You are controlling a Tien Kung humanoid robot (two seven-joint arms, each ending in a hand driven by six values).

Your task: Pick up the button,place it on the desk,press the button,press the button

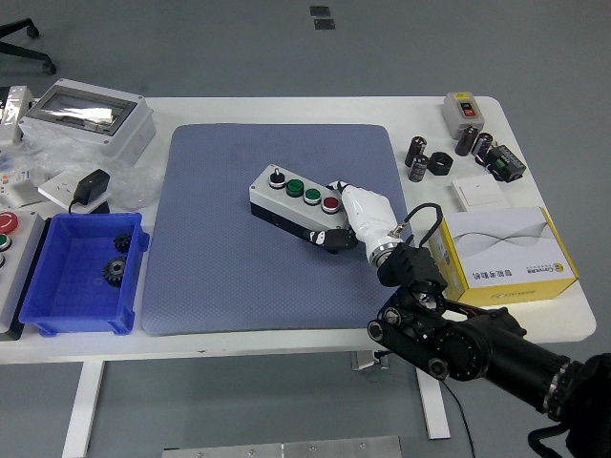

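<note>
A grey button box (286,200) lies at an angle on the blue mat (220,267), near its middle. It carries a black knob, two green buttons and a red button (331,202) at its right end. My right hand (330,212), white with black fingers, reaches in from the lower right. Its fingers (325,238) wrap the box's right end, one at the far side and others at the near side. The box rests flat on the mat.
At the left stands a blue bin (57,320) holding gears. A grey enclosure (86,119) and a black adapter (93,186) sit behind it. A yellow-white carton (506,253) lies right of my arm, with capacitors (417,157) and a small switch box (465,110) beyond.
</note>
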